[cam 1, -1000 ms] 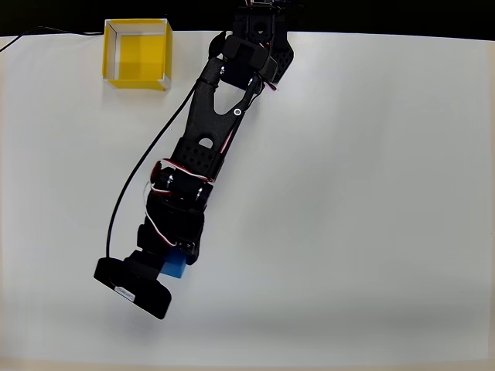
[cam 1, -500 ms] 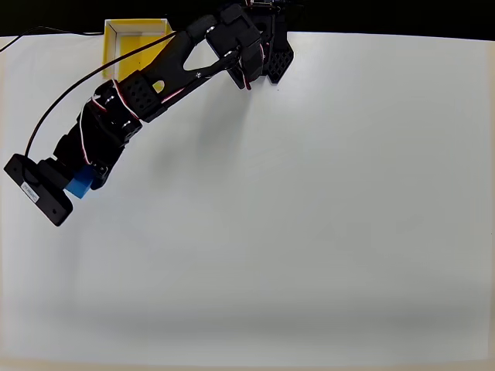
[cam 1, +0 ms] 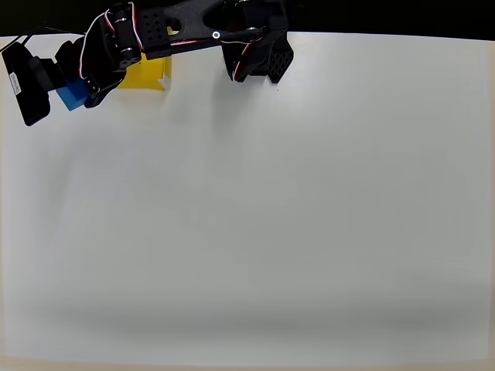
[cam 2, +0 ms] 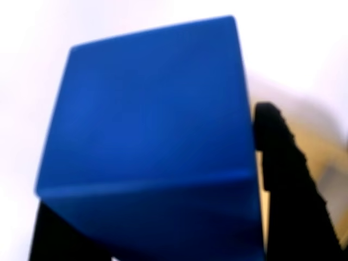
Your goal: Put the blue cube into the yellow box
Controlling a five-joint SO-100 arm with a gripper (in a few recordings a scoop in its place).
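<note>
We see the arm [cam 1: 186,31] has swung from the table's lower middle up to the top-left corner, now lying across the box [cam 1: 151,71]. Our gripper [cam 1: 71,91] pinches the cube [cam 1: 73,96], held just left of the box, so it must shift right before release.

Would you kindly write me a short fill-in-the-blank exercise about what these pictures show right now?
1. The end effector is shut on the ____ cube.
2. In the overhead view, the cube lies to the ____ of the box.
3. The box is coloured ____.
4. In the overhead view, the arm partly ____ the box.

Missing words: blue; left; yellow; covers
</note>
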